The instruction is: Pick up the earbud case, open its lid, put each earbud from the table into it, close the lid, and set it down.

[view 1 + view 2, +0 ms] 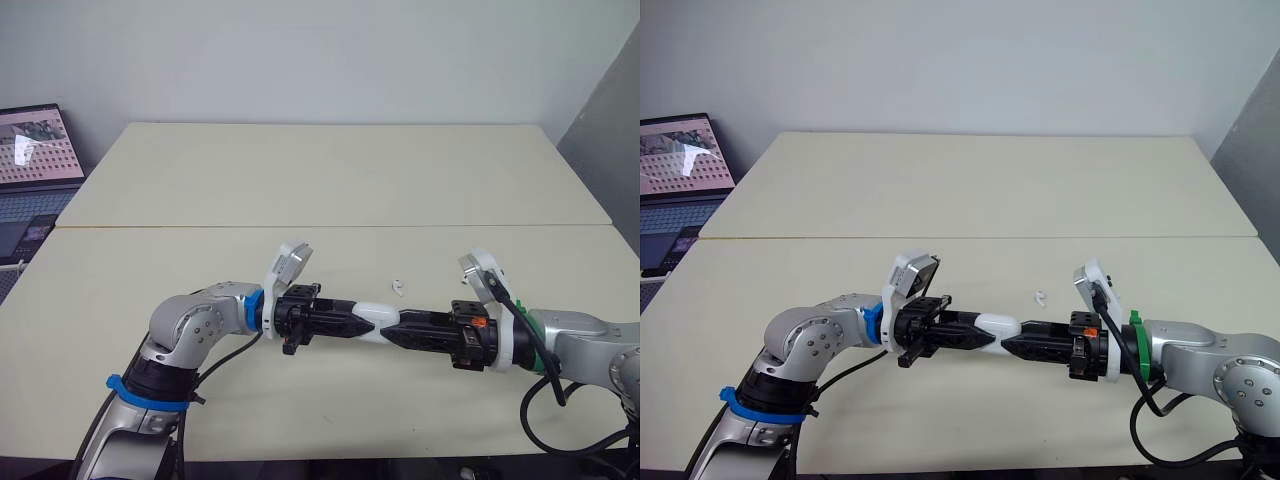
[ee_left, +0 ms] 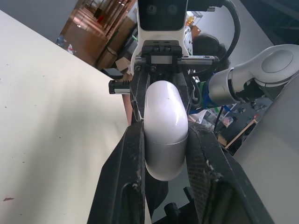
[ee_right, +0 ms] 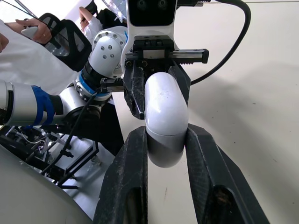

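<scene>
Pale cream tabletop [image 1: 330, 180], two slabs butted along a straight seam.

Nearest: glossy white pill-shaped earbud case [image 1: 378, 322], lifted clear of the surface and pinched end to end between both pincers. Left gripper [image 1: 362, 322] easing open around one end. Right gripper [image 1: 396, 330] clamped narrow on the other, fingertips nearly meeting over the middle. Lid seam visible in both wrist views; lid not yet open.

Likely trouble: smooth curved shell against thin black fingers. Could squirt out sideways on any easing of grip or uneven pull during lid prying. Could also drop and roll on an early release. Little bare shell left for hinging with both grips so close together; probably calls for a regrip first.

Pose: left forearm reaching rightward, elbow bent low near the front edge. Right forearm reaching leftward to meet it, roughly in line, both low over the table.

Just beyond the case: small white earbud [image 1: 398, 287] lying on the table, apart from both grippers. At risk of a knock from a swinging wrist.

Far left: open laptop [image 1: 35, 145]. Behind: plain grey wall [image 1: 330, 60].
</scene>
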Action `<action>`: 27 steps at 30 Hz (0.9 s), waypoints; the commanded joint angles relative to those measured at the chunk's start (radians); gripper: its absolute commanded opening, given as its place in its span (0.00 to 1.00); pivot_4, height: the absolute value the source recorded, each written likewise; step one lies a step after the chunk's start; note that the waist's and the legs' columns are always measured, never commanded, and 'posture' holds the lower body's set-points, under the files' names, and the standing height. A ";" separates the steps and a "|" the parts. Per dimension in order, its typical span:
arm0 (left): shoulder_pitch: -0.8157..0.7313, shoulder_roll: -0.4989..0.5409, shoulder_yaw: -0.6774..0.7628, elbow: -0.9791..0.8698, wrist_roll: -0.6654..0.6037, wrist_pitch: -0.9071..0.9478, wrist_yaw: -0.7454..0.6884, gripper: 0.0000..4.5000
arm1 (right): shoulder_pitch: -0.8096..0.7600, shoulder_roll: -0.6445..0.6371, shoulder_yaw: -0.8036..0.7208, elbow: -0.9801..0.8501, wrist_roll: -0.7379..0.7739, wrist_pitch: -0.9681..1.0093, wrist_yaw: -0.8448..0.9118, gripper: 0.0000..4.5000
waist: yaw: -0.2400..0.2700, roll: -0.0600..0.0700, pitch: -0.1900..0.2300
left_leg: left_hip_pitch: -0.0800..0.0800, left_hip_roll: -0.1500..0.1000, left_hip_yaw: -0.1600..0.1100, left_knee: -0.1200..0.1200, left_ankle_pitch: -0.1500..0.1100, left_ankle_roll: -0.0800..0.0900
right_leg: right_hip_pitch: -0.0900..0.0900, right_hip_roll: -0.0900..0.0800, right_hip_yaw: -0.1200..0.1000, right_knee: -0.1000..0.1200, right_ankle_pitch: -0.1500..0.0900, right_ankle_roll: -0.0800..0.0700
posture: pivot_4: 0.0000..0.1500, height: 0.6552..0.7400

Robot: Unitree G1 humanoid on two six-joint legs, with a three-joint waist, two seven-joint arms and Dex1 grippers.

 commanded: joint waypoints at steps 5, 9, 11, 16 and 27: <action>0.009 -0.021 -0.018 -0.052 0.011 -0.014 0.010 0.52 | -0.009 0.014 -0.018 -0.018 0.005 -0.023 -0.015 0.17 | 0.000 0.000 0.000 | 0.000 0.000 0.000 0.000 0.000 0.000 | 0.000 0.000 0.000 0.000 0.000 0.000 | 1.00 1.00; 0.011 -0.023 -0.016 -0.058 0.013 -0.015 0.012 0.52 | -0.007 0.016 -0.019 -0.021 0.005 -0.023 -0.016 0.17 | 0.000 0.000 0.000 | 0.000 0.000 0.000 0.000 0.000 0.000 | 0.000 0.000 0.000 0.000 0.000 0.000 | 1.00 1.00; 0.010 -0.022 -0.014 -0.056 0.013 -0.015 0.011 0.52 | -0.005 0.016 -0.020 -0.022 0.006 -0.023 -0.017 0.17 | 0.000 0.000 0.000 | 0.000 0.000 0.000 0.000 0.000 0.000 | 0.000 0.000 0.000 0.000 0.000 0.000 | 1.00 1.00; 0.010 -0.020 -0.009 -0.052 0.008 -0.010 0.009 0.52 | 0.002 0.018 -0.023 -0.025 0.006 -0.025 -0.016 0.17 | 0.000 0.000 0.000 | 0.000 0.000 0.000 0.000 0.000 0.000 | 0.000 0.000 0.000 0.000 0.000 0.000 | 1.00 1.00; 0.009 -0.010 -0.009 -0.051 0.008 -0.010 -0.003 0.20 | 0.004 0.027 -0.023 -0.023 0.008 -0.030 -0.014 0.17 | 0.000 0.000 0.000 | 0.000 0.000 0.000 0.000 0.000 0.000 | 0.000 0.000 0.000 0.000 0.000 0.000 | 1.00 1.00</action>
